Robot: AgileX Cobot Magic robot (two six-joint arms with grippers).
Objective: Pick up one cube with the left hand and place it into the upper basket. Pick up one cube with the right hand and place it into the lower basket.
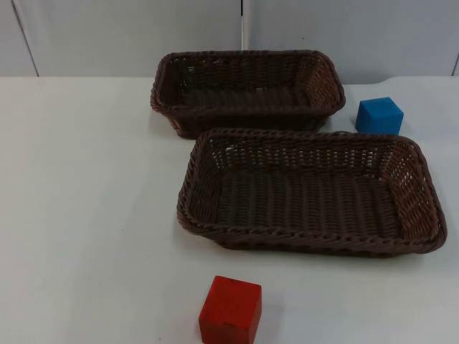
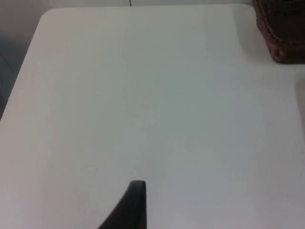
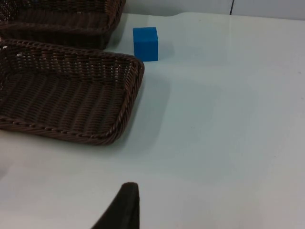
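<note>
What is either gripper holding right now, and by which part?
Nothing is held: the red cube and the blue cube both sit on the white table, outside the brown wicker baskets.

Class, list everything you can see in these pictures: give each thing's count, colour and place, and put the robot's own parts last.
Baskets: 2, brown wicker; upper basket near the wall, lower basket in front of it; both hold nothing.
Blue cube: 1, on the table, right of the upper basket, behind the lower basket's right end.
Red cube: 1, on the table, in front of the lower basket.
Table: 1, white.
Wall: 1, grey, behind the table.
Fingers: black tip, left gripper; black tip, right gripper; both over bare table.
</note>
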